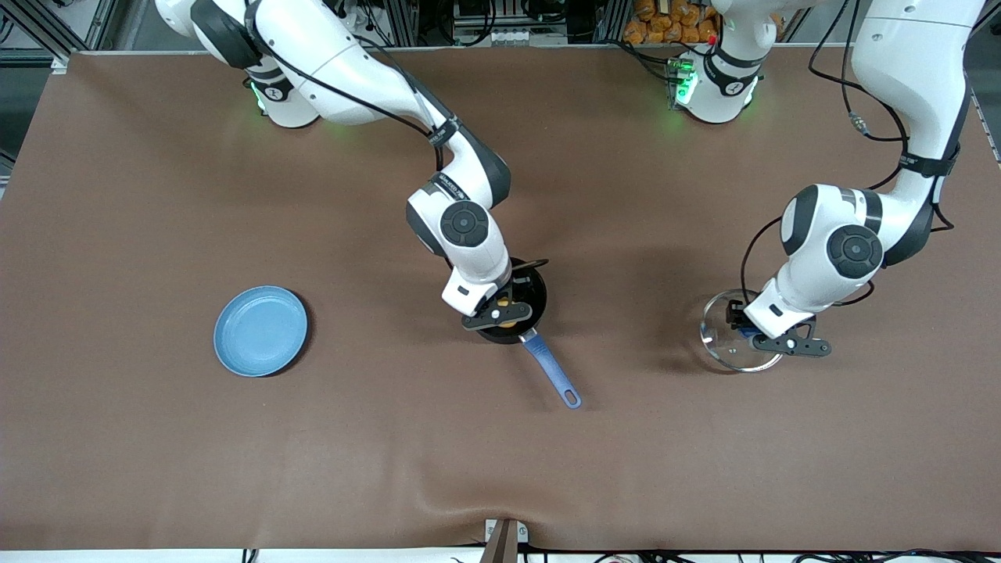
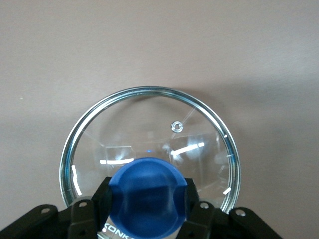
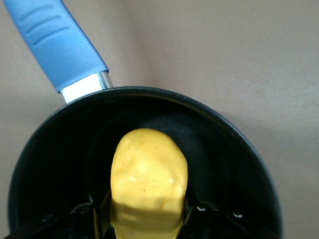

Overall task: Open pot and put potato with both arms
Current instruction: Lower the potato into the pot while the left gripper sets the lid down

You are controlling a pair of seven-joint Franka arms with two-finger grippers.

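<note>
The black pot [image 1: 536,291] stands lidless mid-table, its blue handle [image 1: 551,367] pointing toward the front camera. My right gripper [image 1: 504,310] is down in the pot's mouth, shut on the yellow potato [image 1: 508,321]. In the right wrist view the potato [image 3: 148,174] sits between the fingers [image 3: 192,211] inside the pot [image 3: 224,149]. My left gripper [image 1: 743,328] is shut on the blue knob [image 2: 148,191] of the glass lid [image 1: 723,348]. It holds the lid [image 2: 144,124] flat toward the left arm's end. I cannot tell whether the lid touches the table.
A flat light-blue plate [image 1: 260,330] lies toward the right arm's end of the table, well apart from the pot. The brown table cover [image 1: 500,469] has a raised wrinkle near the front edge.
</note>
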